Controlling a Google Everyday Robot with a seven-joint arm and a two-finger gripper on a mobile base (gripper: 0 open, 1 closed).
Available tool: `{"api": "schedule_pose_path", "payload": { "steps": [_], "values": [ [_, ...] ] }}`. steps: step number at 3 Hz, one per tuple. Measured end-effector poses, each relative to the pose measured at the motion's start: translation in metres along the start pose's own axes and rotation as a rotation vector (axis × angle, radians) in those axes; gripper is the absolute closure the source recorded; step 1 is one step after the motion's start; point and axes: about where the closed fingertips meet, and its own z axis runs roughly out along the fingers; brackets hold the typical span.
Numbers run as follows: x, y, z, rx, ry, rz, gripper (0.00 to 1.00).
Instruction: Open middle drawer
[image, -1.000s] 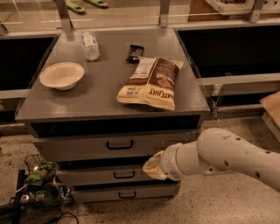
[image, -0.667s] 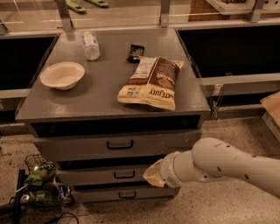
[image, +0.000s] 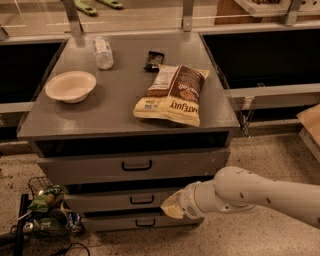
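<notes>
Gripper (tan, pointed tip) hangs at the flat grey middle drawer.

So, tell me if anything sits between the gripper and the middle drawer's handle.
Nothing visible does. The gripper is at the front of the middle drawer, just right of its black handle, with only bare panel between them. The floor clutter sits off to the left.

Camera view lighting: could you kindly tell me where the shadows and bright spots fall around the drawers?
Camera view: warm, dim light overall; dark shadow bands sit under the tabletop and above the middle drawer; the white bowl and the gripper, in front of the middle drawer's right side, are the brightest spots.
</notes>
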Motion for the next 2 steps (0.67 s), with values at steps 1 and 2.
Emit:
{"api": "schedule_pose_path", "payload": {
  "steps": [1,2],
  "values": [
    [0.0017,0.0003,0.0023,-0.004,0.000,0.004,0.83],
    [0.0017,0.0003,0.0023,-0.004,0.000,0.004,0.60]
  ]
}}
